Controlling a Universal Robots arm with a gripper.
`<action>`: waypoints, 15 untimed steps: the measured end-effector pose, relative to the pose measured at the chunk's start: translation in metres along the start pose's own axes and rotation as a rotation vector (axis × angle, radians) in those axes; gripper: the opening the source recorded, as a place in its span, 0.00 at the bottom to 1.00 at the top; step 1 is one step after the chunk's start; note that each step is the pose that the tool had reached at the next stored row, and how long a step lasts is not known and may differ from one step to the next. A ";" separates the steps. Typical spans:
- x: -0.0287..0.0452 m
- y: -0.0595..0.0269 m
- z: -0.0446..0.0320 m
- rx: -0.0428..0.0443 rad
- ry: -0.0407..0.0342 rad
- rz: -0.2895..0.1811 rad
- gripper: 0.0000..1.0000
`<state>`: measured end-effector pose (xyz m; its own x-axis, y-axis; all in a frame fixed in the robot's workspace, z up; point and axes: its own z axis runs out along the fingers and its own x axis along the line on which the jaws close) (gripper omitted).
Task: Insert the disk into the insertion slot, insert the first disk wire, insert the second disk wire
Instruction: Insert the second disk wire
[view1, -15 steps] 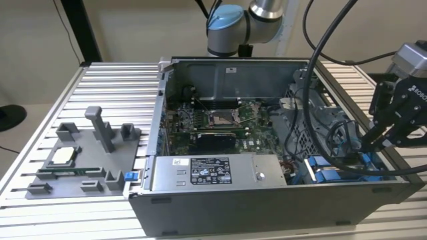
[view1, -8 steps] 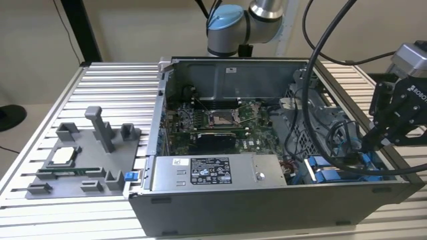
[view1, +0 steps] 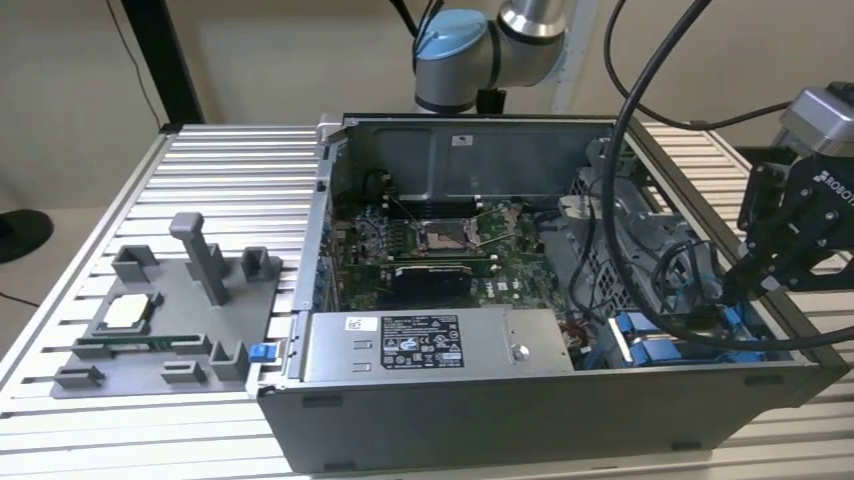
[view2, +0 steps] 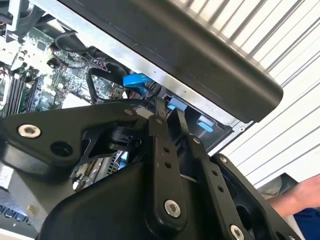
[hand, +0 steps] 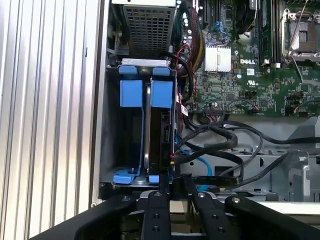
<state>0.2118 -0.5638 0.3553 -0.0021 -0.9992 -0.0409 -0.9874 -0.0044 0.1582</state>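
Disk (hand: 161, 140) stands on edge inside the insertion slot (hand: 129, 142), 1 bay beside it empty. Gripper (hand: 176, 177) hovers just beside the slot's connector end; its grip cannot be told. Advice: approach the slot squarely and keep the black cables (hand: 220, 145) beside it clear.

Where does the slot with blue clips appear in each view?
Exterior view: slot in a corner of the case, at the exterior view's lower right.
First wrist view: slot inside the case wall, beside the table.
Second wrist view: its blue clips under the case rim.
Shared landmark: motherboard.
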 end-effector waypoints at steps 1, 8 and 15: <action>0.0000 0.0003 0.0000 0.0003 -0.0002 0.000 1.00; 0.0000 0.0013 0.0004 0.0022 -0.0018 0.000 0.00; 0.0000 0.0018 0.0005 0.0023 -0.0018 0.000 0.00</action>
<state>0.2099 -0.5638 0.3551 -0.0020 -0.9991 -0.0428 -0.9878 -0.0047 0.1559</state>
